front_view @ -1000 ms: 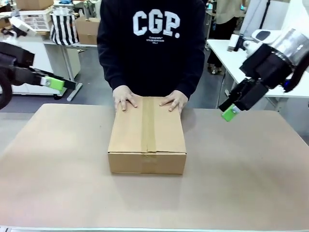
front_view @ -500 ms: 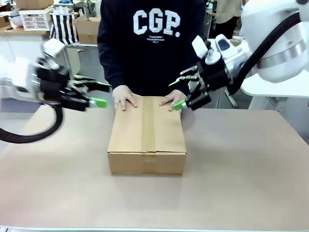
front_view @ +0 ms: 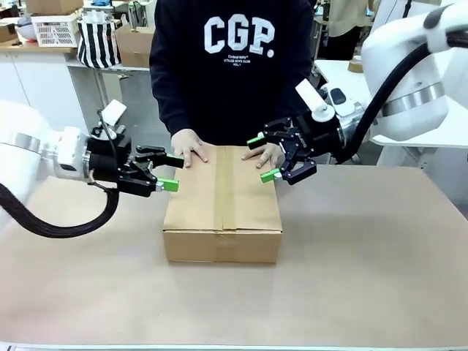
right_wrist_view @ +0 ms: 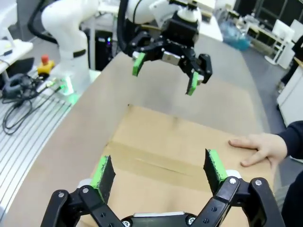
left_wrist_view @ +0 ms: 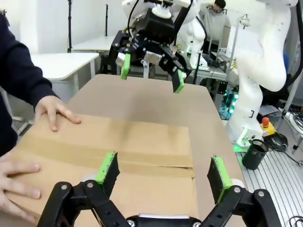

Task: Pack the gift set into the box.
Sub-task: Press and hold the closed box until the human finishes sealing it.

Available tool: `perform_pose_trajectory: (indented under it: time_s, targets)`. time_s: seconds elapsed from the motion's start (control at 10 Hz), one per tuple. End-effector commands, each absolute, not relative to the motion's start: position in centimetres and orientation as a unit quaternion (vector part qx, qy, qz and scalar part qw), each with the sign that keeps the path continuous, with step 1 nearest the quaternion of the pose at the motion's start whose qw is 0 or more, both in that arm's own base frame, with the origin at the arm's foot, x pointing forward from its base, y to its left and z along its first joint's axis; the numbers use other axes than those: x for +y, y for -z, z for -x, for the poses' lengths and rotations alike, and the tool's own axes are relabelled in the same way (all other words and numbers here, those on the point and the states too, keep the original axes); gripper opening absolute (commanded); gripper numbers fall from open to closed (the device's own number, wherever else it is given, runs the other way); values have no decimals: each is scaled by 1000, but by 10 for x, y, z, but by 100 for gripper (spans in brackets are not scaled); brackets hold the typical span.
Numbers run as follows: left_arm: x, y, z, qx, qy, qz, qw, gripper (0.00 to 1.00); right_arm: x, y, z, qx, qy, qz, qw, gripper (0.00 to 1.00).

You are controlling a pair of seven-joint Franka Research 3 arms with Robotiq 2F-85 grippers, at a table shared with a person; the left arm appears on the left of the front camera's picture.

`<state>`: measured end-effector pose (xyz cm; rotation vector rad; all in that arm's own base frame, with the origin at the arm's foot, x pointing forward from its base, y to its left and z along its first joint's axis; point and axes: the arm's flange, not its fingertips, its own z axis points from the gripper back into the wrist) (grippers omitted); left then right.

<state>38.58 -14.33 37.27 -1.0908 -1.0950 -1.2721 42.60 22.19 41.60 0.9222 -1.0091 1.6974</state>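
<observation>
- Box (front_view: 223, 201) sits shut on the table (front_view: 365, 256), right between the two grippers. Flaps are down and a brown tape strip (front_view: 224, 186) runs along the top seam.
- Left gripper (front_view: 172, 172) is spread wide with nothing in it, hanging just off the box's left side near the far corner. Its fingertips point at the box and look a hair short of touching, but I can't say for sure.
- Right gripper (front_view: 262, 157) is also spread wide and empty, hovering by the box's far right corner. Its fingers point back across at the left one.
- From the left wrist cam, the box top lies straight ahead, under and beyond that gripper's own green pads (left_wrist_view: 108, 168). The right gripper faces it from past the box's other side.
- Right wrist cam is basically the mirror: box top below its fingers, and the left gripper opposite, over the table past the box.
- Person's hands (front_view: 190, 148) lie flat on the far end of the box top, one on each side of the tape. The hand on the right gripper's side is close to its fingertips; whether they touch, I can't tell.
</observation>
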Motion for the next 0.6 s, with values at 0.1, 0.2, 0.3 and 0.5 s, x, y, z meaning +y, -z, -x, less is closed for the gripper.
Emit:
perform_pose_trajectory:
  time_s: [0.1,0.2,0.3,0.5]
  targets:
    - [-151,-350,-395,-500,549,378,553,100,223,-391,-444,-363,-635,-355,582,100]
    - [-159,-331,-397,-488,560,391,543,100,226,-367,-451,-351,-612,-354,615,100]
    - [-163,-321,-398,-478,582,373,542,100,229,-347,-453,-350,-599,-335,637,100]
    - [-170,-312,-400,-476,594,376,528,100,232,-328,-454,-335,-595,-347,642,100]
